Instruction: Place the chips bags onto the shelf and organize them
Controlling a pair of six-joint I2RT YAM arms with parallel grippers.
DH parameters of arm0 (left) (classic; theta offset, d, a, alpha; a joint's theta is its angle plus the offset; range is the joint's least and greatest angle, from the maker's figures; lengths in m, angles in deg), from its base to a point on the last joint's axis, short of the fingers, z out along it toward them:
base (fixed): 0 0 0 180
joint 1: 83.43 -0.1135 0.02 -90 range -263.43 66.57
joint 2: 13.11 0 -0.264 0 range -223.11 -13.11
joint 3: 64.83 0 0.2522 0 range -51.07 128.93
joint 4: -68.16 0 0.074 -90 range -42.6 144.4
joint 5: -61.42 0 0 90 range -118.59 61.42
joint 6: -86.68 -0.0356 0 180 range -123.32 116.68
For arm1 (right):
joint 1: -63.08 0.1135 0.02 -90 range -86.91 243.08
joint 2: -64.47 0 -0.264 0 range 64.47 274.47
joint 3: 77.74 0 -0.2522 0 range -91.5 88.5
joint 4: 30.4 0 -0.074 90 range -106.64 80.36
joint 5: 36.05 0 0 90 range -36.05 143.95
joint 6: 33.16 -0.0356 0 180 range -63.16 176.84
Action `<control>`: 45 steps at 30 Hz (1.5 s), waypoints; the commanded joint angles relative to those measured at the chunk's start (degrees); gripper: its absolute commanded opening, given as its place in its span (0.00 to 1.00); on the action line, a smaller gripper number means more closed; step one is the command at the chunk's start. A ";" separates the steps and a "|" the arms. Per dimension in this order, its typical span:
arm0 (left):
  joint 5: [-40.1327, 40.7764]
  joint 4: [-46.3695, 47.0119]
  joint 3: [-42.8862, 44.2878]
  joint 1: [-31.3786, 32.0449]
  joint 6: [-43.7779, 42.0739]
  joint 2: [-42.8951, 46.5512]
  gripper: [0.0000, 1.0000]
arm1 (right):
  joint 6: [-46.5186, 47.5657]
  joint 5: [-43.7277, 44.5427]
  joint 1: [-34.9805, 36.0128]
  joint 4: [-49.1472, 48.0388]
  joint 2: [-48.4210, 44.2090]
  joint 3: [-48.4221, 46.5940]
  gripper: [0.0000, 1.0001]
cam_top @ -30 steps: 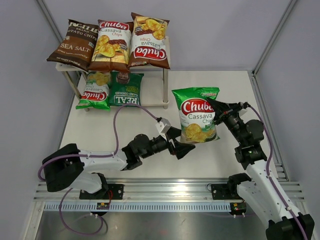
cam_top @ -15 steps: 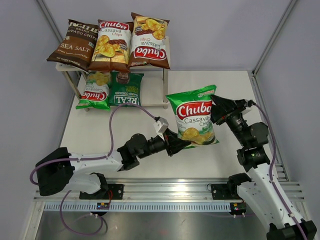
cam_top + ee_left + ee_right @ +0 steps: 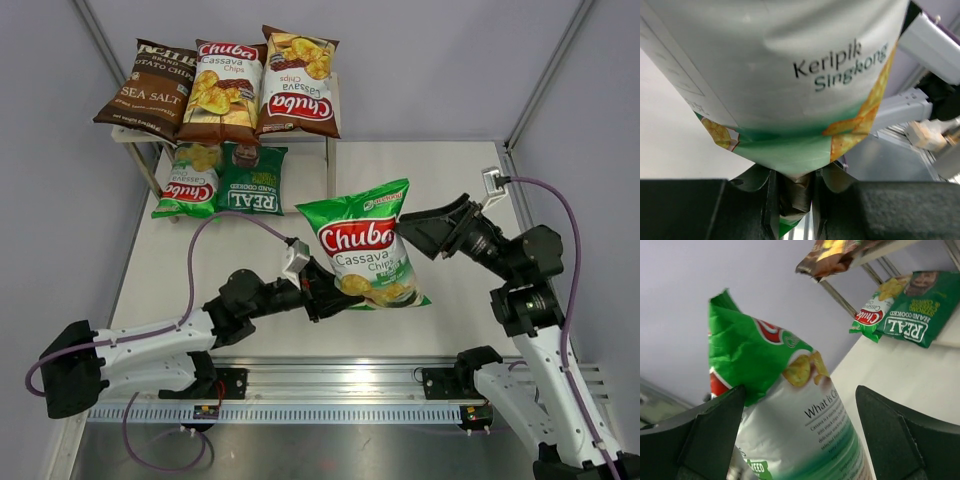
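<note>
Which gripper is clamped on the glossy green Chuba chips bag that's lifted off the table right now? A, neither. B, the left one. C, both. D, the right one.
B: the left gripper is pinched shut on the bottom seam of the lifted green Chuba bag, while the right gripper is wide open.

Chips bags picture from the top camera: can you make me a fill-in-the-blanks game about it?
1. The lower board of the shelf holds ___ bags.
2. The Sea Salt bag lies on the ___ board.
3. The left gripper is shut on the lifted bag, which is mostly ___.
4. The right gripper has its jaws ___.

Missing words: two, top, green, open.
</note>
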 commanded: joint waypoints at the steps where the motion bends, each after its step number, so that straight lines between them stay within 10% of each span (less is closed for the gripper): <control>1: -9.99 -1.90 2.20 -0.78 -0.20 2.05 0.00 | 20.64 -15.01 0.06 11.29 -3.22 -7.30 0.99; 11: -24.16 -6.66 3.87 -0.87 -2.05 6.27 0.00 | 35.95 -18.80 0.06 38.89 -1.12 -17.14 0.99; 20: -28.73 -11.58 7.30 -0.87 -5.12 4.87 0.00 | 36.93 -21.00 0.06 45.05 -2.44 -17.94 0.99; 26: -33.03 -12.81 10.02 -0.96 -5.82 2.32 0.00 | 12.28 -31.53 0.06 14.58 -4.46 -7.17 0.99; 30: -34.79 -15.71 12.05 -1.40 -6.79 1.35 0.00 | 16.24 -28.40 0.15 20.00 -4.99 -8.01 0.82; 34: -34.80 -16.86 11.96 -3.85 -6.27 2.66 0.00 | 20.06 -24.60 0.06 24.69 -5.95 -9.16 0.43; 37: -31.73 -17.21 11.17 -5.09 -5.48 4.50 0.18 | 16.55 -21.89 0.06 19.07 -7.97 -6.96 0.30; 38: -30.41 -17.47 10.47 -5.18 -5.30 5.12 0.48 | 15.41 -20.05 0.15 15.92 -8.50 -6.52 0.25; 41: -22.43 -18.88 9.85 -5.18 -4.43 8.01 0.84 | 12.15 -15.39 0.06 12.40 -9.47 -6.17 0.15; 45: -7.17 -19.06 7.40 -5.18 -2.58 13.12 0.99 | 9.08 -9.85 0.06 10.09 -9.73 -6.25 0.14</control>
